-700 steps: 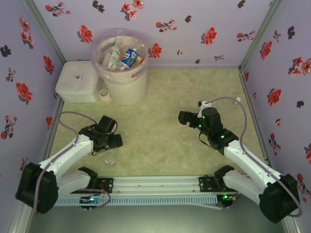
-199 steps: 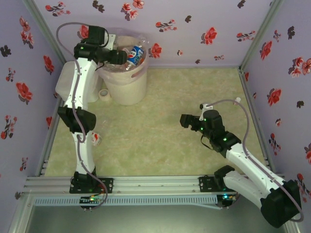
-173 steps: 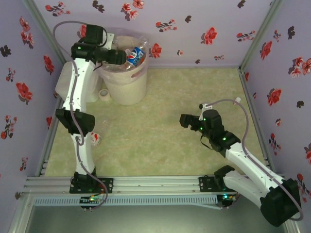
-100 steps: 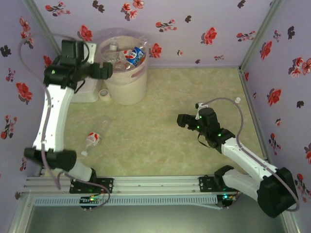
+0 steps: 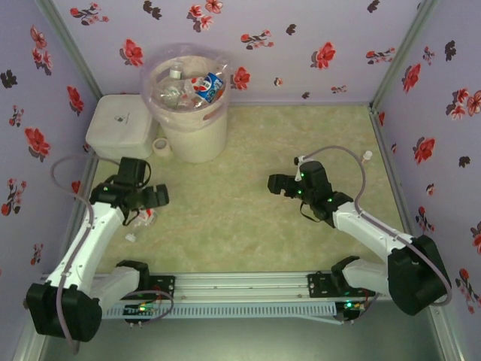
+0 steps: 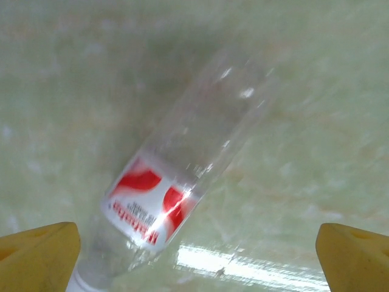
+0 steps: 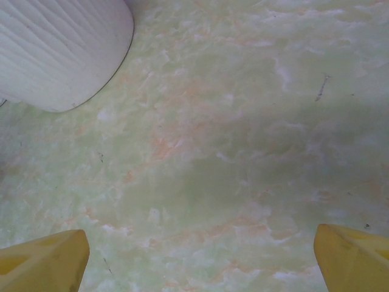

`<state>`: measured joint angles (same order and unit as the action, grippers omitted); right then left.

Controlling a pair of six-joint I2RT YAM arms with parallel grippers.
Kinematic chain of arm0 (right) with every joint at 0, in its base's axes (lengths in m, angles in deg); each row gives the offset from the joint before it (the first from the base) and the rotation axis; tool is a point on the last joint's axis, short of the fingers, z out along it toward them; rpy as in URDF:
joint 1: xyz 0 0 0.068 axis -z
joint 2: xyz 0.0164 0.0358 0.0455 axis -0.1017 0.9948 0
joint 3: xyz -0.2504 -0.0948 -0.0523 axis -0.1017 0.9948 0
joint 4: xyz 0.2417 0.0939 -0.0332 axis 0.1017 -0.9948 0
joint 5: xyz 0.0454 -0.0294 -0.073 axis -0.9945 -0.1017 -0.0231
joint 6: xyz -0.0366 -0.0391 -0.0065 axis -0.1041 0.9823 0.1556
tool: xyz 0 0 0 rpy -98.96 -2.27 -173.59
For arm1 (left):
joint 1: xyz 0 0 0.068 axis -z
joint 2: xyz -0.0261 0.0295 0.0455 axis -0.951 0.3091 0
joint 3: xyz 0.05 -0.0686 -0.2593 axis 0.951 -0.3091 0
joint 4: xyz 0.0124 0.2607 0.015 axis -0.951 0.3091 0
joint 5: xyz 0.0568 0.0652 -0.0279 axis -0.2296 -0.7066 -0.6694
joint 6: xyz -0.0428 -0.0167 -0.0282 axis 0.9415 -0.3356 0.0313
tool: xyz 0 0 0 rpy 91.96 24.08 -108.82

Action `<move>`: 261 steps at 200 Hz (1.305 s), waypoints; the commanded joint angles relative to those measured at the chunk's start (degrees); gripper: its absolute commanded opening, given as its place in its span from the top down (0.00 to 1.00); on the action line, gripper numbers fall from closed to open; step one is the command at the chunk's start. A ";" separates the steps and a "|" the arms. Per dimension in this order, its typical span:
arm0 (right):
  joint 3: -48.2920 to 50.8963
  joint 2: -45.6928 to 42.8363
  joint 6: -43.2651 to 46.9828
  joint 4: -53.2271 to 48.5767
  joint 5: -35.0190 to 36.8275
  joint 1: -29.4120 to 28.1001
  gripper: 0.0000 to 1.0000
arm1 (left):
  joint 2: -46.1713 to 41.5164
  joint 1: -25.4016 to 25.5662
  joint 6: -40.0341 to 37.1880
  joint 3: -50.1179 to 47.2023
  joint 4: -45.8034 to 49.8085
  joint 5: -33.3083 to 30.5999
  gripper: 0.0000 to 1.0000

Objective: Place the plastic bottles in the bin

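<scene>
Our left pincer stands with its jaws wide apart, clamped on nothing and touching nothing. The wrist view shows its yellow fingertips at the two bottom corners, with the bottle lying between and beyond them. It is a clear plastic bottle lying on its side on the table, at the near left, close under the pincer. Its red-and-white label is at the end nearer the fingers, and the bare, see-through body runs away up and to the right.

We judge it empty, so very light, thin-walled and springy, smooth enough to slip and round enough to roll off if nudged from one side. The labelled band looks the best place to take hold, with the jaws set across the width. The label should give more grip there than the bare plastic does. A gentle squeeze ought to do, as a hard one would only buckle the wall.

Our right pincer is likewise spread open and holds nothing, hanging over bare table near the middle right.

The bin stands at the far left beside a white box, well apart from the lone bottle. The other bottles are heaped in the bin to about its rim.
</scene>
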<state>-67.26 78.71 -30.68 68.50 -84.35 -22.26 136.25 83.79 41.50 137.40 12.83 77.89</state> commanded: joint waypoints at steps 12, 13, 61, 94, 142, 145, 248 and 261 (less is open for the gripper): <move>-2.23 0.41 0.85 1.38 -1.70 0.32 0.04 | -0.47 -1.24 7.85 -7.14 -7.62 -2.36 0.00; -2.24 0.36 0.85 1.35 -1.70 0.32 0.04 | -0.41 -1.24 7.88 -7.31 -7.73 -2.40 0.00; -0.83 -2.74 0.38 -0.05 -0.04 0.32 0.04 | 2.99 -1.33 10.42 -12.22 -13.28 -1.09 0.00; -0.76 -3.76 0.12 -0.47 -0.20 0.31 0.04 | 5.51 -1.33 11.49 -15.16 -17.84 -1.22 0.04; -0.72 -4.60 0.09 -1.01 -0.16 0.28 0.04 | 5.06 -1.33 12.52 -17.97 -20.13 -0.83 0.18; -0.70 -4.54 0.07 -1.05 -0.20 0.32 0.04 | 4.98 -1.33 12.52 -18.06 -20.13 -0.80 0.19; -3.01 -6.62 -0.55 -3.62 -0.89 0.32 0.04 | -3.75 1.63 12.81 -12.52 -15.53 6.06 0.45; -3.87 -7.69 -0.76 -4.51 -1.87 0.32 0.02 | -4.71 3.87 11.61 -10.81 -17.24 9.33 0.45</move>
<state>-68.26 73.34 -30.83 66.55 -84.99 -22.28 133.91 84.58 53.87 122.14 -3.46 80.86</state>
